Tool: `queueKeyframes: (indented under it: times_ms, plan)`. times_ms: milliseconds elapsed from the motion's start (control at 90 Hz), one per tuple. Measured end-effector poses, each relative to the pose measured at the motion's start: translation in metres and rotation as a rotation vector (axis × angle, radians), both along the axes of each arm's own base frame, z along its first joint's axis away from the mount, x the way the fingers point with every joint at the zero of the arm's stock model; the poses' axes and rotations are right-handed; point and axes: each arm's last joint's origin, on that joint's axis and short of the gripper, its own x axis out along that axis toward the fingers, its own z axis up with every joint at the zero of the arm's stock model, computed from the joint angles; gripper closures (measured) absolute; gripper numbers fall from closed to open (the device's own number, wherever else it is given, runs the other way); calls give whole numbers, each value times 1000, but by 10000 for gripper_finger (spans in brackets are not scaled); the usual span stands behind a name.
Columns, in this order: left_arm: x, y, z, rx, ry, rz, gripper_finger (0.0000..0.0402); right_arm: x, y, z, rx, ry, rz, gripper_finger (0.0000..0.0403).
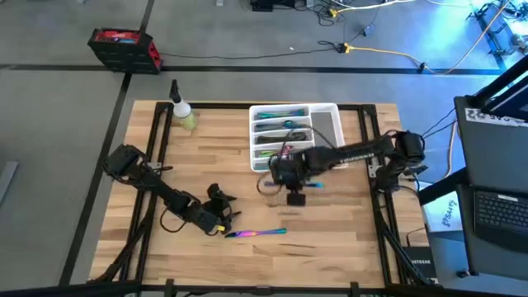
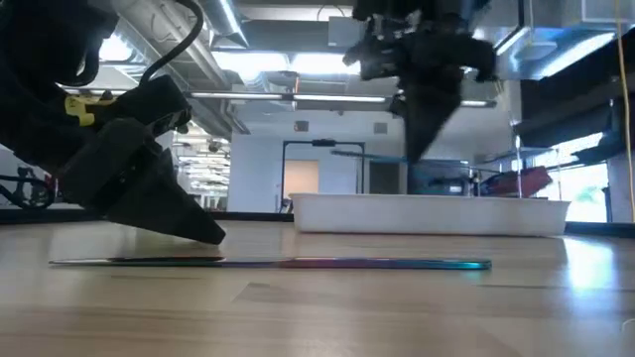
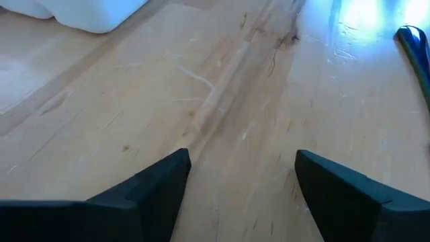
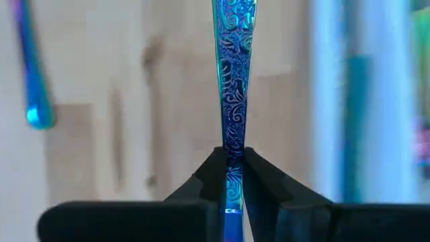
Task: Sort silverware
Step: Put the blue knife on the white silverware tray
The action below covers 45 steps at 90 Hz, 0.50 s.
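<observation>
One slim rainbow-finished piece of silverware (image 1: 256,233) lies flat on the wood near the table's front edge. My left gripper (image 1: 223,213) stands open just to its left, low over bare wood (image 3: 242,161); the piece shows only at that view's edge (image 3: 413,47). My right gripper (image 1: 285,177) hangs well above the table (image 2: 422,119) in front of the white tray (image 1: 295,136) and is shut on another iridescent piece with an engraved handle (image 4: 232,81). More silverware lies in the tray's compartments (image 1: 276,115). My right gripper pinches the engraved handle (image 4: 233,134) between its two fingertips (image 4: 259,175). The fingers point down from above. The slim piece runs on past the fingertips in line with them. Its far end is cut off by the picture's edge.
A small spray bottle (image 1: 183,111) stands at the far left of the table. A blue piece of silverware (image 4: 30,67) lies in the tray beside the right gripper. Black frame rails (image 1: 157,148) run along both sides of the table. Bare wood lies between the two arms.
</observation>
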Motion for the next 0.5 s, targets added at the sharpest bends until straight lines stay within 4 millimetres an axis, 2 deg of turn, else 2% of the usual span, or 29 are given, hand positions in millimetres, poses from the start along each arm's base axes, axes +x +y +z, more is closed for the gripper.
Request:
queueKeyframes:
  times_ms: [122,289,389,500]
  plan:
    - [0,0,0,-9,-4,7,139,3,-31,8,-24,-14,-5,382]
    - [0,0,0,-23,-10,17,139,0,-66,6,-85,1,28,382]
    - [0,0,0,-26,-12,19,139,-1,-81,0,-107,19,48,382]
    - [0,0,0,-35,-15,24,139,0,-88,-6,-80,39,53,382]
